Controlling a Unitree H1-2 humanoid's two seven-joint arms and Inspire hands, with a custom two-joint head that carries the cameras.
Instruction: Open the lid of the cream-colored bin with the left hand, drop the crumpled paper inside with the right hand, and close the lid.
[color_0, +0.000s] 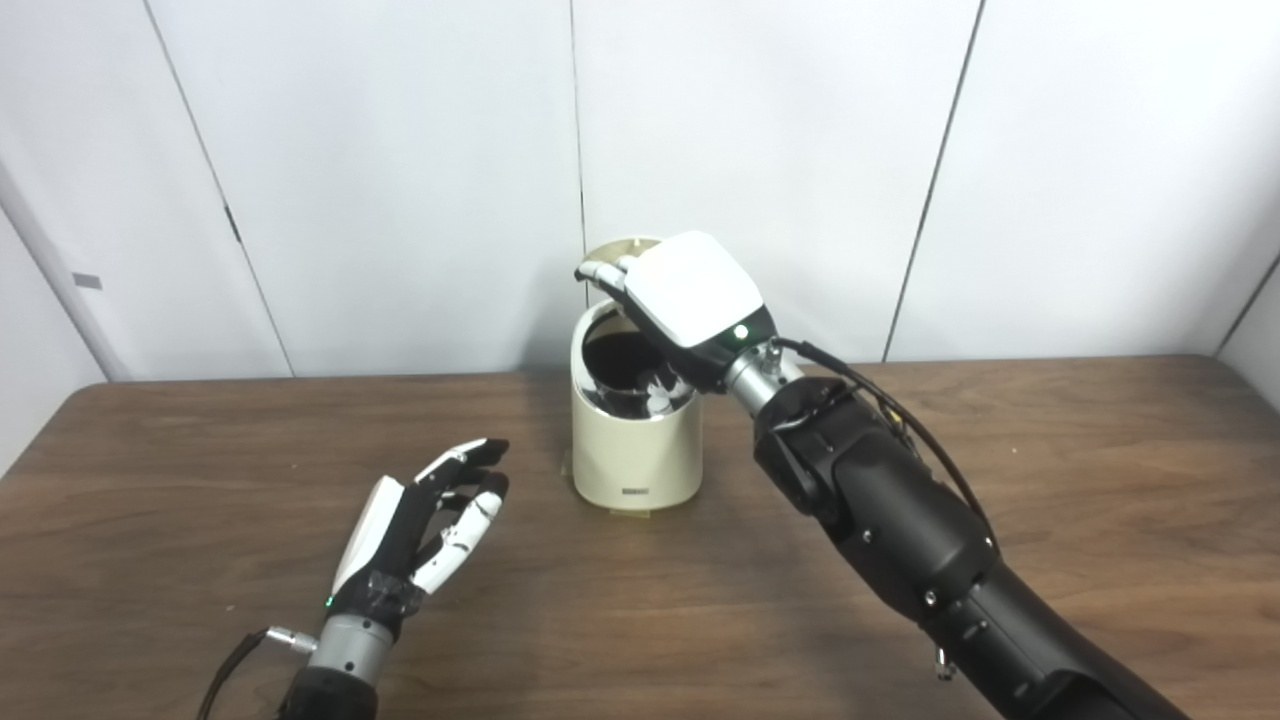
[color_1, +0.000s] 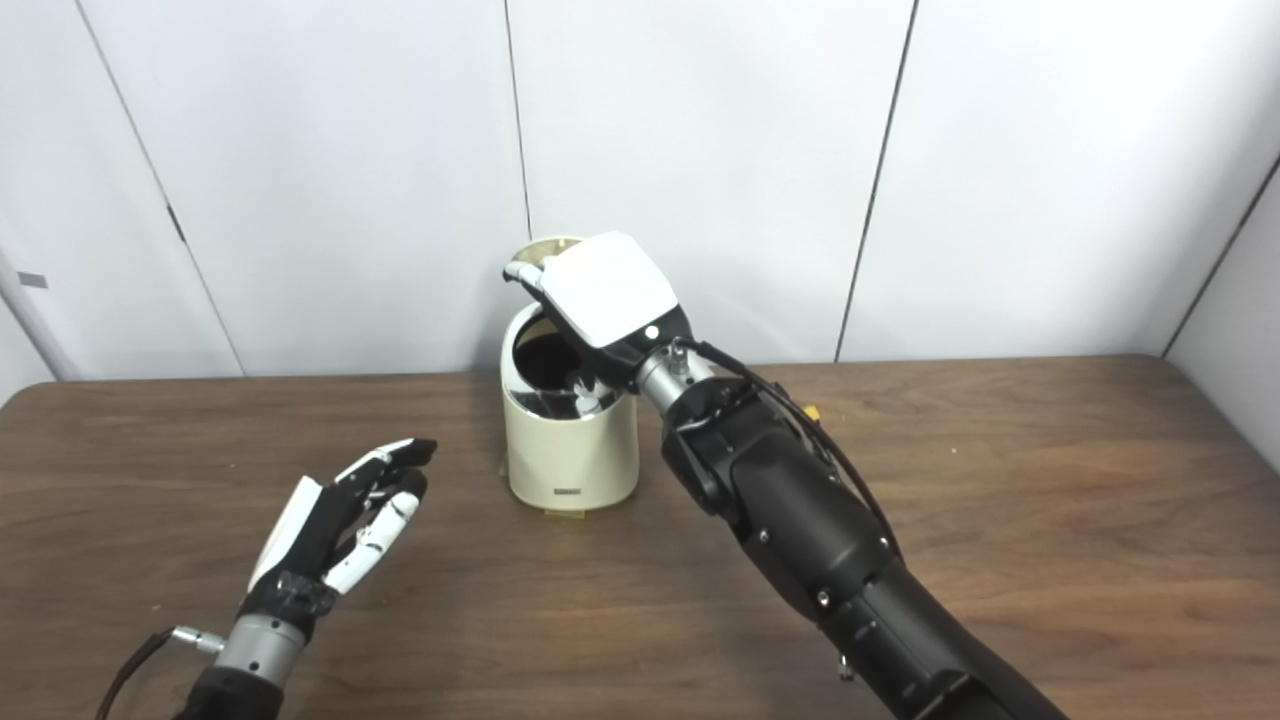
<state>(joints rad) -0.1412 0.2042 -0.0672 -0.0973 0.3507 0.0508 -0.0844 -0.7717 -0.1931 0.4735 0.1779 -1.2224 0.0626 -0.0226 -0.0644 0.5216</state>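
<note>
Twin head cameras overlook one table (color_0: 200, 450) together.

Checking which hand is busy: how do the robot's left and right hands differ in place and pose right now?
The left hand hovers low over the brown wooden table, apart from the cream-colored bin, open and empty. The right hand is raised over the bin's open mouth, palm down; its fingers are mostly hidden, so its grip is unclear. Both have white backs and black palms.
</note>
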